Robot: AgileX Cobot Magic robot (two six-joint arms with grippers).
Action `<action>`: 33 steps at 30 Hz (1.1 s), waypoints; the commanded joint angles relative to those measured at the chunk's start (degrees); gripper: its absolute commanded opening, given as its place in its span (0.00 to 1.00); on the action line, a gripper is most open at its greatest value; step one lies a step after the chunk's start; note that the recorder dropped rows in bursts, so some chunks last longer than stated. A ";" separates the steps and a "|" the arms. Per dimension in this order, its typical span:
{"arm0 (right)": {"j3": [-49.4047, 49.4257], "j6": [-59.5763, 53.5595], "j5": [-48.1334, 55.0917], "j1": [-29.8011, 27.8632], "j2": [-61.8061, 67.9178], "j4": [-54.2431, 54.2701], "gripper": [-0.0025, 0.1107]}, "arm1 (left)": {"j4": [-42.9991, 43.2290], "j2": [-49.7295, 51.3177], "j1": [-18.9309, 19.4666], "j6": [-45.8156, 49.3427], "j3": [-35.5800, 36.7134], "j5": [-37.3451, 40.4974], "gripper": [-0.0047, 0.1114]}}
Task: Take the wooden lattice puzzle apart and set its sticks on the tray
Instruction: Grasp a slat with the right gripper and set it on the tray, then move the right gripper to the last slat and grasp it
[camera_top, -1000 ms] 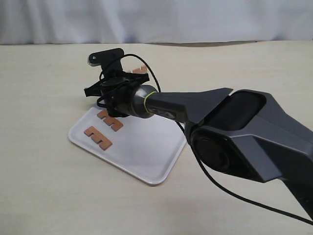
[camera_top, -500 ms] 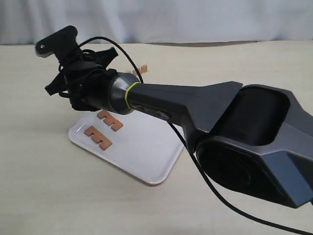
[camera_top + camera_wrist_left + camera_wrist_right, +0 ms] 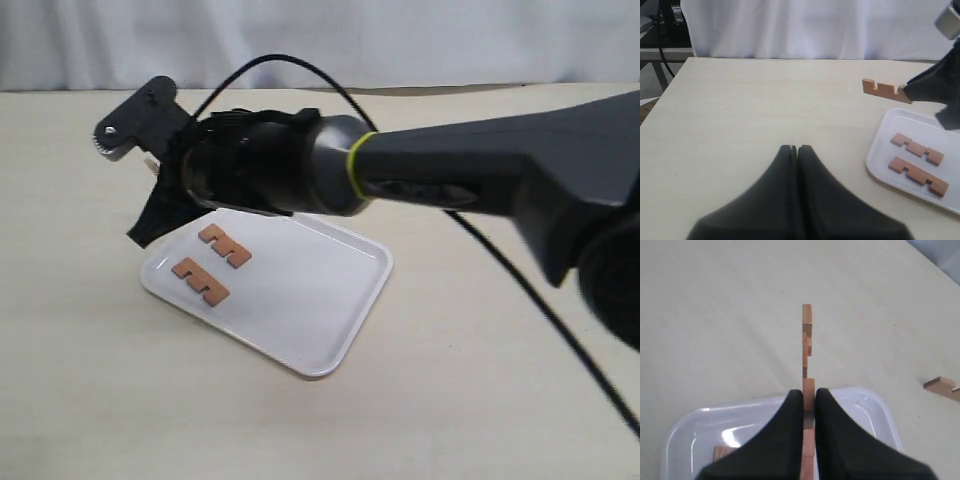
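No assembled lattice puzzle shows, only loose sticks. My right gripper point(image 3: 809, 392) is shut on one reddish-brown notched stick point(image 3: 807, 335), held edge-on above the rim of the white tray point(image 3: 875, 405). In the exterior view that gripper point(image 3: 148, 222) hangs over the tray's point(image 3: 300, 310) far-left corner. Two sticks point(image 3: 225, 245) point(image 3: 200, 281) lie flat on the tray. A further stick point(image 3: 942, 386) lies on the table beyond the tray. The left wrist view shows the held stick point(image 3: 887, 91) in the air. My left gripper point(image 3: 794, 148) is shut and empty above bare table.
The right arm point(image 3: 450, 180) stretches across the scene above the tray's far side, trailing a black cable point(image 3: 540, 310). A white curtain point(image 3: 320, 40) backs the beige table point(image 3: 100, 380). The left arm is outside the exterior view.
The right arm has swung left from the tray's far side, risen, turned and come down, so its fingers now point down at the tray's far-left corner. The two sticks on the tray stayed put.
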 commanded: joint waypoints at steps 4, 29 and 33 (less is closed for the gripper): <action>20.03 -0.37 -20.10 -8.62 -6.90 5.74 0.06 | 0.03 -0.08 -0.34 -0.18 0.14 -0.41 0.04; 17.68 6.39 -20.55 -12.24 -5.25 6.43 0.63 | 0.03 -0.08 -0.34 -0.18 0.14 -0.40 0.04; 10.29 8.47 -12.61 -11.72 -4.34 6.43 0.62 | 0.03 -0.08 -0.34 -0.18 0.14 -0.40 0.04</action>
